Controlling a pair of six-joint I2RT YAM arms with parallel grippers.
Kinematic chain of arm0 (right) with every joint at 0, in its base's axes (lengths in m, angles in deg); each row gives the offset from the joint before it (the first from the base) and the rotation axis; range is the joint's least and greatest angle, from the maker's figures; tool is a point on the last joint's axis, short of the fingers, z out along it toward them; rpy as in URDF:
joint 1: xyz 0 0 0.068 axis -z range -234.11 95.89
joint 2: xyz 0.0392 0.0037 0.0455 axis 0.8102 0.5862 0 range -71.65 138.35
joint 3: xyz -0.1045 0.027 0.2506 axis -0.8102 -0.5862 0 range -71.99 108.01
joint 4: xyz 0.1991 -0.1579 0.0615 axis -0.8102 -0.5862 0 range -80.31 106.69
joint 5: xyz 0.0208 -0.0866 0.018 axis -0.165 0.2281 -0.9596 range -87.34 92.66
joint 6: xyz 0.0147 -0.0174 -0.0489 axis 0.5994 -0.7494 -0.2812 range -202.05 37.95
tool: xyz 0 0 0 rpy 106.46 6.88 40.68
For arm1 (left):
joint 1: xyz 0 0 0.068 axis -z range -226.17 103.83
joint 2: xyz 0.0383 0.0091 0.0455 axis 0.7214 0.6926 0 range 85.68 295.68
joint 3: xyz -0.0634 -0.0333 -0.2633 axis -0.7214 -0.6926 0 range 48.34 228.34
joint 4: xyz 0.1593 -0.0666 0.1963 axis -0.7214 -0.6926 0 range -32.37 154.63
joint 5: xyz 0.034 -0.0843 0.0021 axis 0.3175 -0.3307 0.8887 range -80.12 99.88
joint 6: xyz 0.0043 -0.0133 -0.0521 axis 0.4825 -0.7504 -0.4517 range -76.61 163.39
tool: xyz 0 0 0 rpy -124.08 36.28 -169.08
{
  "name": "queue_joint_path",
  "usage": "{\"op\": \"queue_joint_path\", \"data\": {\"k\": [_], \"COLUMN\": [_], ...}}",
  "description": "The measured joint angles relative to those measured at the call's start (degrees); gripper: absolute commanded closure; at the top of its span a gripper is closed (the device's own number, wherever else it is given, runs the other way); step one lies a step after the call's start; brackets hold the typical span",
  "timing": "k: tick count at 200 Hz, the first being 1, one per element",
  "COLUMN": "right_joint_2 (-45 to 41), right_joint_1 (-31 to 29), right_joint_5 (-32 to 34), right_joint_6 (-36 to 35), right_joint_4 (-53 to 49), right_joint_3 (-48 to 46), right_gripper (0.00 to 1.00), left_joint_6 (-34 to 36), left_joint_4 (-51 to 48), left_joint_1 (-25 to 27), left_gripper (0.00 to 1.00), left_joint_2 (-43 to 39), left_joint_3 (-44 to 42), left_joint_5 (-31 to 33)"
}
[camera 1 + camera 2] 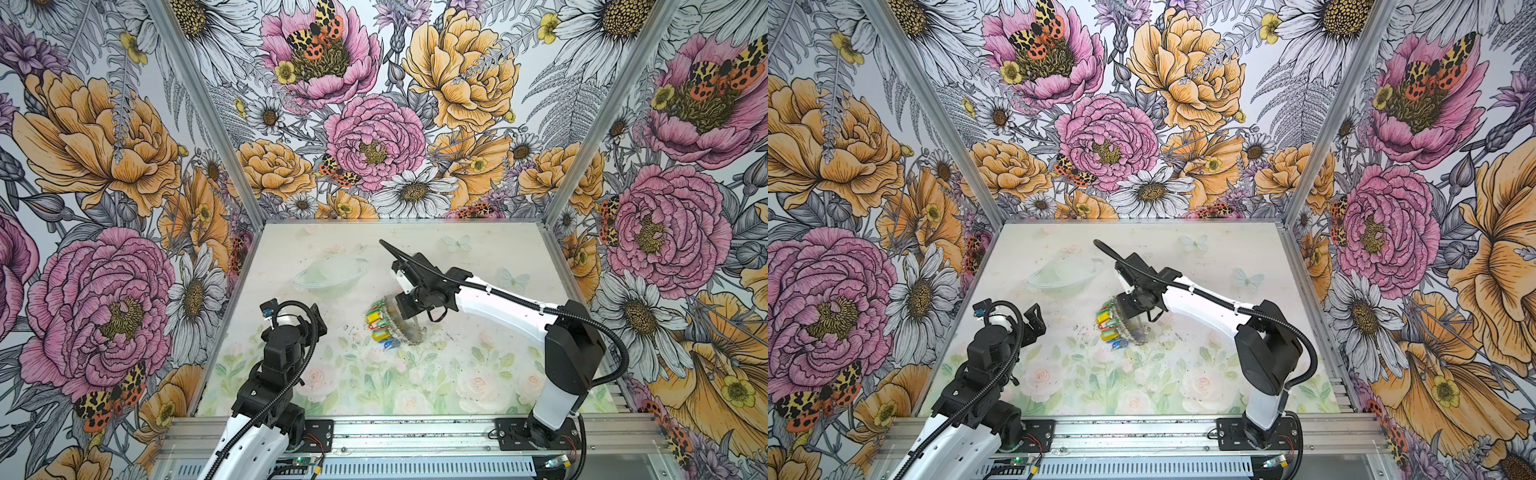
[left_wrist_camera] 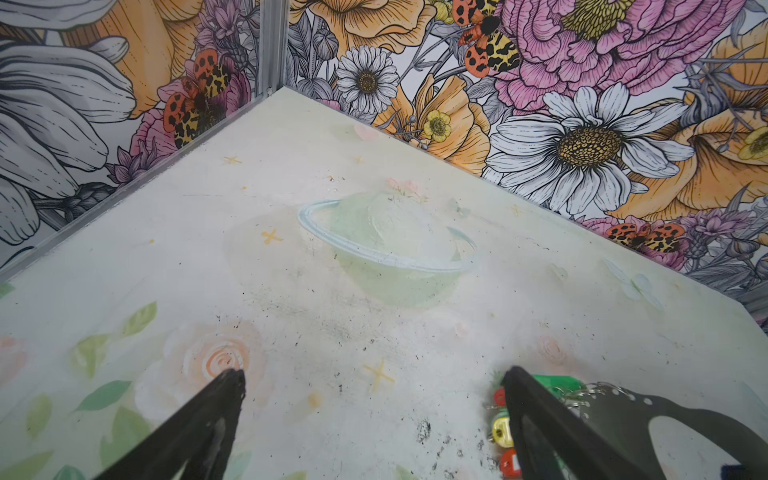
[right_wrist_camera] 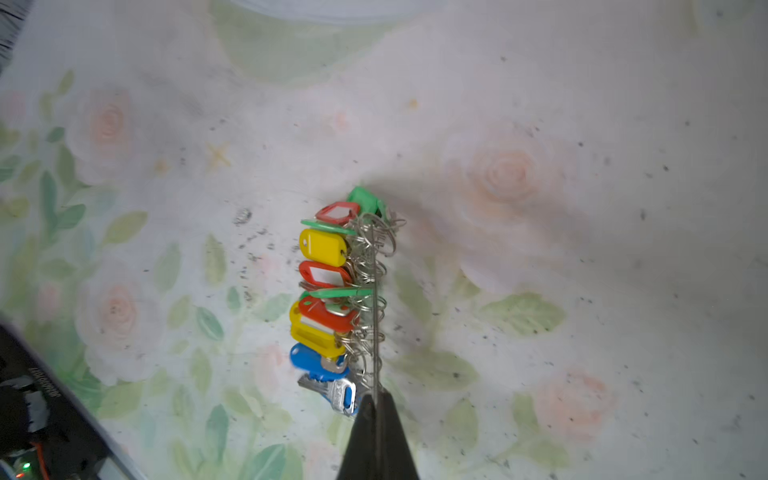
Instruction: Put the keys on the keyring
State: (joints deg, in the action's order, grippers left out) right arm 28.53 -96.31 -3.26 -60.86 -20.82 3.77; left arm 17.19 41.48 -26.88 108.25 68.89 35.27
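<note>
Bright, even, diffuse light; faint soft shadow on the counter (image 3: pixel 436 199); right wrist view hazy, blurred toward edges.

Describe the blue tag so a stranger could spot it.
On the flowery table, the right end effector pinches a grey keyring on edge. Coloured tags line one side; the blue tag is the only blue one, ending the row beside a silver key.

Right gripper (image 3: pixel 376 405) pinched tight on the keyring (image 3: pixel 374 249); the band shows edge-on, running from the fingertips toward twelve o'clock. Keys (image 3: pixel 320 286) fan off the band's nine o'clock side on small rings: green, red, yellow and blue tags, with a silver metal key (image 3: pixel 330 388) nearest the gripper. Floral mat (image 3: pixel 540 249) beneath, speckled with dark grit.
</note>
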Motion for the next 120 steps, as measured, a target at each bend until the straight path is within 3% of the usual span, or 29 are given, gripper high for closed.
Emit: {"op": "queue_joint_path", "data": {"k": [17, 47, 97, 109, 113, 120], "right_joint_2": [-2.45, -8.76, -15.74, -18.45, -19.34, -20.90], "right_joint_1": [5.68, 11.78, 20.98, 23.19, 23.80, 24.85], "right_joint_5": [-1.88, -1.62, 2.78, 3.76, 4.11, 4.83], "right_joint_6": [1.20, 2.23, 2.36, 2.64, 2.75, 2.80], "right_joint_4": [3.32, 6.82, 7.58, 7.58, 7.54, 7.54], "right_joint_3": [-6.36, -14.69, -25.18, -26.91, -27.32, -27.85], "right_gripper": [0.96, 0.69, 0.47, 0.38, 0.30, 0.23], "left_joint_6": [-0.24, -0.35, -0.17, -0.15, -0.15, -0.15], "left_joint_4": [0.42, 2.03, 4.94, 5.88, 6.16, 6.60], "left_joint_1": [-0.04, -0.04, -0.26, -0.63, -0.79, -1.09], "left_gripper": [0.01, 0.01, 0.01, 0.01, 0.01, 0.01], "left_joint_2": [1.75, 5.49, 11.65, 13.00, 13.46, 14.36], "left_joint_3": [0.00, 0.00, 0.55, 0.98, 1.20, 1.62], "left_joint_5": [-0.35, -1.20, -1.86, -1.84, -1.81, -1.77]}}
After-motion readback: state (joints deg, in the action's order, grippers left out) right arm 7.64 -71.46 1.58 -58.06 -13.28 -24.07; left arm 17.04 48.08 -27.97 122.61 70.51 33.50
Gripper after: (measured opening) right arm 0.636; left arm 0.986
